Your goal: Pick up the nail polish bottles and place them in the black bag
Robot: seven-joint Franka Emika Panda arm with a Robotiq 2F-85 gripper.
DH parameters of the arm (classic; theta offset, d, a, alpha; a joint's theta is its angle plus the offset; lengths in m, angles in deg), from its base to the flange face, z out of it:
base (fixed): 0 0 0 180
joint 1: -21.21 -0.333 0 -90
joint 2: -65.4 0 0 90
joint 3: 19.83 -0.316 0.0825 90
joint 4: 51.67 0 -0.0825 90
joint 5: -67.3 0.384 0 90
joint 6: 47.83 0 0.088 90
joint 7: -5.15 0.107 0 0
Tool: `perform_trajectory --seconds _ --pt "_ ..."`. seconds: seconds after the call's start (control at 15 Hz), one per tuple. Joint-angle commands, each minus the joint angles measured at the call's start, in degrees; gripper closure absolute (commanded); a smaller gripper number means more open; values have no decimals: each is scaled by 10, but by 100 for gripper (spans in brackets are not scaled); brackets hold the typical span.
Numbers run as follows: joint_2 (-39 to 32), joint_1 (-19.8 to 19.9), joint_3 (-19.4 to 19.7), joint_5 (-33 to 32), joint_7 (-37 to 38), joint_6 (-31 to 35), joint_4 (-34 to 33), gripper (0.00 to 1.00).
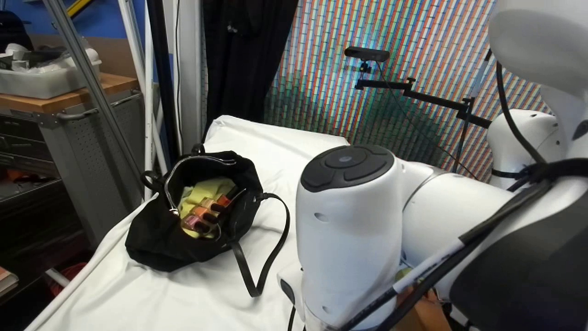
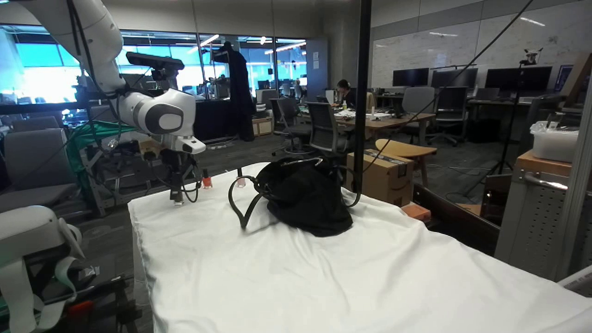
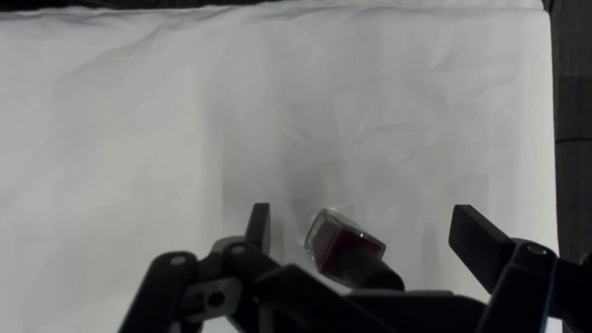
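Spread wide, hand [image 3: 368,236] with fingers [image 3: 481,245] on either side of a dark red bottle [image 3: 349,249], gaps to both. In the wrist view, right edge of the counter [image 3: 138,115] close by, far edge beyond, broad room to the left. In an exterior view, wide stretch of white cloth [image 2: 323,277] on the near side of the black bag [image 2: 307,199]. On the cardboard box [image 2: 377,185] behind, a printed curved arrow [image 2: 395,189]; other print too small to read. Counted: one bag; three on the counter, the dark red bottle plus a red bottle [image 2: 207,182] and a pale pink bottle [image 2: 240,182] upright left of the bag; at least three more bottles [image 1: 201,212] inside it.
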Motion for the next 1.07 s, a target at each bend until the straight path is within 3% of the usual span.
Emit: perform_trajectory --seconds 0.0,0.33,1.0 --pt "-21 -33 31 -49 48 30 -19 0" --pt "-38 -54 51 -96 94 29 -27 0" --pt "-35 -61 50 -113 118 15 -28 0"
